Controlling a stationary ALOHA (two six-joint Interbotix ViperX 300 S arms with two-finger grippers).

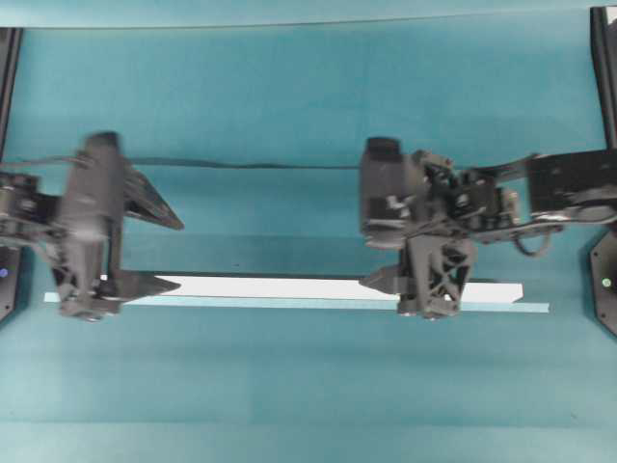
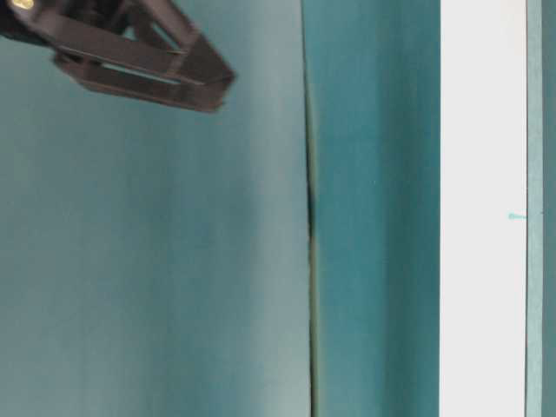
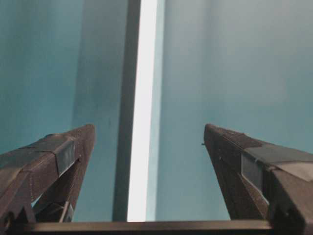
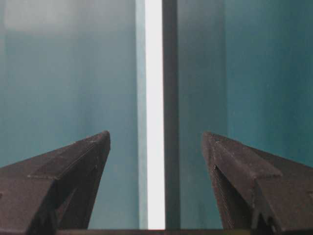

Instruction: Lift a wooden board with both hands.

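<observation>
The wooden board (image 1: 289,286) is lying flat on the teal bench (image 1: 308,386), running left to right across the overhead view. A thin pale tape strip (image 1: 289,303) is lying along its near edge.

My left end effector (image 1: 135,256) is sitting over the board's left end, fingers spread wide, one finger on each side of the board. From my left wrist camera the board (image 3: 142,122) is running straight up the middle of the gap between my fingers (image 3: 58,161), touching neither.

My right end effector (image 1: 405,280) is sitting over the board toward its right end, also spread wide. From my right wrist camera the board (image 4: 154,122) is centred in the gap, clear of both fingers (image 4: 234,171).

Neither end effector is pinching anything. In the table-level view the board (image 2: 482,208) is resting on the bench, one finger (image 2: 139,61) hanging well off to its side.
</observation>
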